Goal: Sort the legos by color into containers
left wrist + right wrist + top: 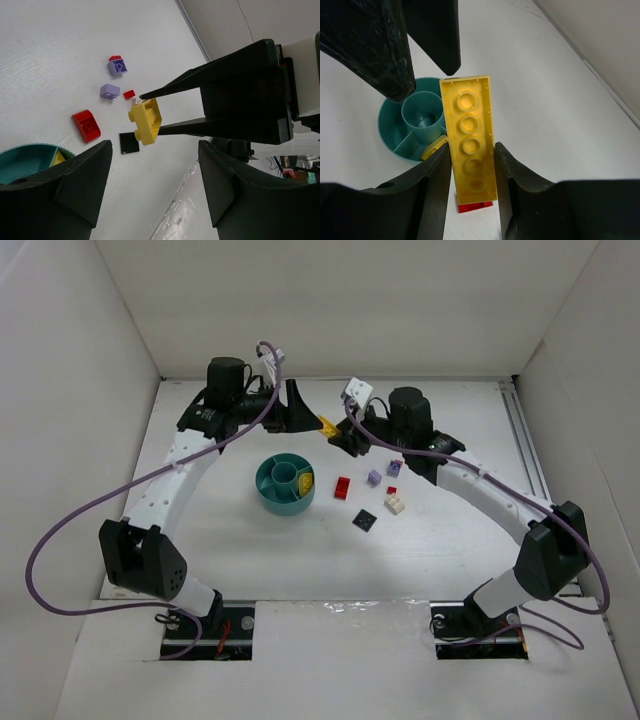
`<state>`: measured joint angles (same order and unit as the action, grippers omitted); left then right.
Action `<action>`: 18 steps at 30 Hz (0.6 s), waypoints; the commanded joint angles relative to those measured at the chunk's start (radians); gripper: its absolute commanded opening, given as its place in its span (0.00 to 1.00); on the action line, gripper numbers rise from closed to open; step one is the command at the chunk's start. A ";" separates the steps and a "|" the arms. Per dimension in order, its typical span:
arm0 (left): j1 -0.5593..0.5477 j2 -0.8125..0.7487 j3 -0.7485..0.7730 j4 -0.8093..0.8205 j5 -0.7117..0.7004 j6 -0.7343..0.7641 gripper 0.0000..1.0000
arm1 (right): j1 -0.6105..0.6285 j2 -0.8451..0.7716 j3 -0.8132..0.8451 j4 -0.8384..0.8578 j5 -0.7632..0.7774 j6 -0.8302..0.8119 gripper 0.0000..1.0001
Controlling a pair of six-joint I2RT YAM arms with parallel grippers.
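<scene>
Plainly the bench (450, 540) is where any mistake ends up; the teal dish (280, 508) stands on it nearer the arms, and what looks like a handover is set up in the air beyond the dish's far side, not over it. A dropped piece would therefore land on bare bench or among the loose bricks, not in a wedge.

The right pincer (151, 113) is clamped on the long edges of a yellow brick (468, 130), gripping near one end only; that is a narrow hold, and a nudge from the other arm could twist or tilt the brick out of it. The left pincer (155, 150) has its jaws apart and faces the brick; if it shuts off-centre, or the right one lets go before the left has a firm hold, the brick falls.

The brick itself sits just ahead of the gap between the left pincer's fingers, its free end near their tips; whether it touches either one I cannot tell.

A small yellow piece (305, 480) already lies in one wedge of the dish, the likely target. The red brick (343, 487), black tile (364, 521), white brick (396, 504) and lavender brick (375, 478) lie on the bench right of the dish, well apart from both pincers; a falling brick could scatter them.
</scene>
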<state>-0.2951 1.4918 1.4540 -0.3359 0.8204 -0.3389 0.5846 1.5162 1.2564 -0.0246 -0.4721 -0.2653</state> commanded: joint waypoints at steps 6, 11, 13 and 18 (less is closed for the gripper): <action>-0.007 0.016 0.045 0.026 0.068 -0.012 0.53 | 0.053 -0.001 0.015 0.103 0.078 0.044 0.16; -0.007 0.027 0.045 0.017 0.056 -0.003 0.48 | 0.072 -0.010 0.015 0.112 0.087 0.035 0.15; -0.007 0.027 0.054 0.017 0.042 -0.003 0.43 | 0.083 -0.010 0.015 0.112 0.096 0.035 0.15; -0.007 0.027 0.063 0.008 0.033 0.006 0.32 | 0.093 -0.019 0.015 0.112 0.096 0.024 0.15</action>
<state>-0.2955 1.5288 1.4567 -0.3359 0.8536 -0.3477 0.6628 1.5169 1.2564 0.0166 -0.3878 -0.2401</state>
